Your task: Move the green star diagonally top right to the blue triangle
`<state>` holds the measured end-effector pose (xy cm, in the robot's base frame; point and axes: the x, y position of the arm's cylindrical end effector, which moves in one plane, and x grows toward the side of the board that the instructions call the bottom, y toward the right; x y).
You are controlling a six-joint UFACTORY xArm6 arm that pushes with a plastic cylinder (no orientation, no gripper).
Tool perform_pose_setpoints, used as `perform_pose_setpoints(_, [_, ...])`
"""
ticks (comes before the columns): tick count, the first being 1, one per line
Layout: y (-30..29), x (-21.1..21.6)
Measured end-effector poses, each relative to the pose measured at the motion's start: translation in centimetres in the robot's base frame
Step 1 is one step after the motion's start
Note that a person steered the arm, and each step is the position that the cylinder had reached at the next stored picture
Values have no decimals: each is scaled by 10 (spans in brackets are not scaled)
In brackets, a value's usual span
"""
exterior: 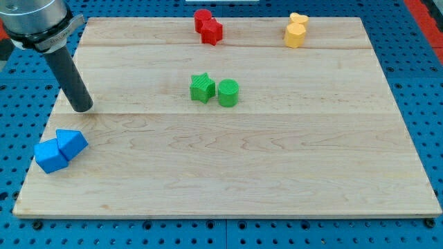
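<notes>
The green star [201, 88] lies near the board's middle, touching a green cylinder [228, 93] on its right. The blue triangle [72, 142] lies at the view's lower left, touching a blue cube [51, 155] on its lower left. My tip [82, 108] rests on the board at the view's left, above the blue triangle and well to the left of the green star. It touches no block.
Two red blocks [208, 28] sit together at the view's top centre. Two yellow blocks [296, 31] sit together at the top right. The wooden board [277, 173] lies on a blue perforated table.
</notes>
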<state>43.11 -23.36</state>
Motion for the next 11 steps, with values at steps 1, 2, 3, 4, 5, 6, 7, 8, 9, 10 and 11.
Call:
perform_pose_setpoints(1, [3,0])
perform_pose_setpoints(2, [45,-9])
perform_pose_setpoints(3, [139,-16])
perform_pose_setpoints(4, [151,-54])
perform_pose_setpoints(5, [166,-87])
perform_pose_setpoints(6, [203,-96])
perform_pose_setpoints(7, [230,-75])
perform_pose_setpoints(8, [194,-22])
perform_pose_setpoints(9, [146,12])
perform_pose_setpoints(10, [129,51])
perform_pose_setpoints(11, [138,13])
